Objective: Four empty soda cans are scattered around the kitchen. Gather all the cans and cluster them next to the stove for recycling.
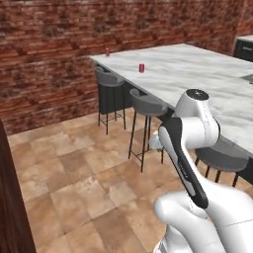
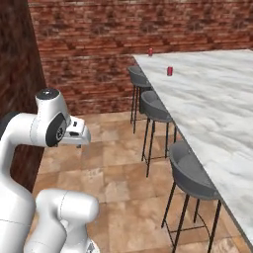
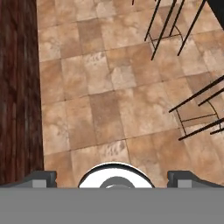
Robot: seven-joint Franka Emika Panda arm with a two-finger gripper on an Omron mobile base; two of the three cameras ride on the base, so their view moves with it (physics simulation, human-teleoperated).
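The two-finger gripper point(image 3: 112, 174) points down at the tan stone-tile floor point(image 3: 100, 109), its small dark fingertips point(image 3: 43, 176) spread wide apart with nothing between them. In the hand view, a dark wooden panel point(image 3: 17, 87) runs along the left edge, just beside the left fingertip; the middle is open tile, and on the right stand the thin black legs of bar stools point(image 3: 192, 118), apart from the gripper.

In the base views the folded white arm hangs over the floor, short of the long white marble counter point(image 1: 197, 74). Three grey-seated bar stools point(image 1: 146, 104) line the counter's near edge, between the gripper and the countertop. Two small red cylindrical soda cans sit well ahead of the gripper on the counter: the farther can point(image 1: 107, 52) at the far corner by the red brick wall point(image 1: 49, 49), the nearer can point(image 1: 142, 68) a little in from the edge above the stools. A broad stretch of tile lies open between the stools and the brick wall.
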